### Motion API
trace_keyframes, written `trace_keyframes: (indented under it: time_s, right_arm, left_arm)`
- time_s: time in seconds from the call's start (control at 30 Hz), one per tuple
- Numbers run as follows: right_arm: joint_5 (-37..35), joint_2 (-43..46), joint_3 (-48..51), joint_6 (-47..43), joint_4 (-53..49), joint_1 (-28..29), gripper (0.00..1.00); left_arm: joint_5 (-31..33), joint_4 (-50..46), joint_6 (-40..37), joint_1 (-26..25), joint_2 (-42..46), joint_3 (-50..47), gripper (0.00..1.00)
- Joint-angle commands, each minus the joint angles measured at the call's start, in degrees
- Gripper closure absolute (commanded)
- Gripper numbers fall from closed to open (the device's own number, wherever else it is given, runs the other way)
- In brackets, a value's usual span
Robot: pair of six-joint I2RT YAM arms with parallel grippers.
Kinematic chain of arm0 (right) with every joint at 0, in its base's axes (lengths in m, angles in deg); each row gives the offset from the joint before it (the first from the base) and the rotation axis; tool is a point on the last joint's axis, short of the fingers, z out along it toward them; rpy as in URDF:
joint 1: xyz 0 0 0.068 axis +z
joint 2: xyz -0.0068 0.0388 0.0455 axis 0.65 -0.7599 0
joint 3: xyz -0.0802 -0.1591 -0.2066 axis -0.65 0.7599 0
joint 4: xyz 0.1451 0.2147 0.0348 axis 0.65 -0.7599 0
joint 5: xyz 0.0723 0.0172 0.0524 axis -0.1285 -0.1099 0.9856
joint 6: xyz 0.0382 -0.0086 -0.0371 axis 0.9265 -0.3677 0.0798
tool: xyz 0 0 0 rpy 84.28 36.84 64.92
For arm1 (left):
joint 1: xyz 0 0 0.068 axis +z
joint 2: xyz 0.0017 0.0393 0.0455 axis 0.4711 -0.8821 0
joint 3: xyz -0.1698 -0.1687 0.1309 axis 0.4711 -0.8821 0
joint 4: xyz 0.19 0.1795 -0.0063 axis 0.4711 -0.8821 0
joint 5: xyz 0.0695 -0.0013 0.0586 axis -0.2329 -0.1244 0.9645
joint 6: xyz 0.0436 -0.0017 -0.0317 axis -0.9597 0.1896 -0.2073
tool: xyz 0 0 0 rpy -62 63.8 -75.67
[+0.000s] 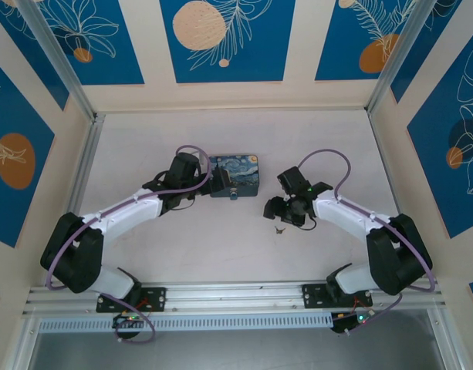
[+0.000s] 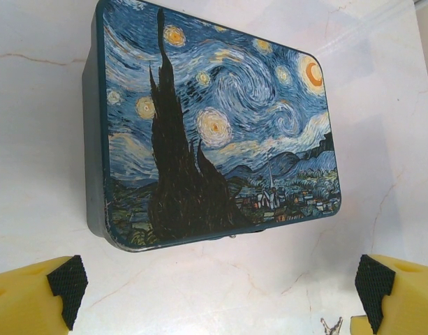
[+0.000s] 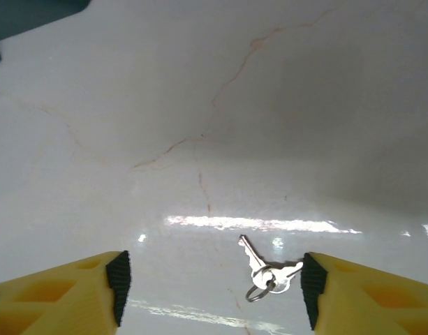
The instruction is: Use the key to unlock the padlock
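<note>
The padlock is a tiny bluish-silver piece at the front edge of the painted box; in the left wrist view just a small metal bit peeks from under the lid's edge. The key is a pair of small silver keys on a ring, lying flat on the table. My right gripper is open low over them. The keys lie below its fingers, nearer the right pad. My left gripper is open wide, just in front of the box, holding nothing.
The painted box lies flat near the middle of the white marble table. The key ring also shows at the bottom edge of the left wrist view. Patterned walls and metal rails border the table.
</note>
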Motion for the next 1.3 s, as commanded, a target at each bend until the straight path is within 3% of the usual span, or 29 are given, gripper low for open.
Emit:
trace_keyframes:
  time_s: [0.0,0.2,0.63,0.8,1.1,1.27]
  right_arm:
    - [-2.93,-1.9,-1.4,-4.27,-4.13,1.48,0.38]
    - [-4.22,-5.88,-2.75,-6.67,-4.51,3.65,0.48]
    - [-6.35,-9.15,-2.47,-6.65,-5.52,6.88,0.57]
    - [-5.95,-9.33,-2.17,-6.27,-5.57,7.37,0.66]
    - [-5.5,-8.72,-2.41,-6.65,-6.23,7.44,0.61]
    - [-5.89,-8.9,-1.68,-6.58,-6.25,7.54,0.65]
  left_arm:
    - [0.43,-0.43,-0.02,-0.51,0.12,1.45,0.0]
    - [0.32,-0.53,-0.11,-0.56,0.04,1.61,0.0]
    - [0.36,-0.19,-0.44,-0.56,-0.76,1.84,0.0]
    - [0.34,-0.19,-0.47,-0.56,-0.85,2.06,0.0]
    - [0.51,-0.36,-0.54,-0.51,-0.85,2.06,0.0]
    - [0.43,-0.27,-0.54,-0.49,-0.93,2.15,0.0]
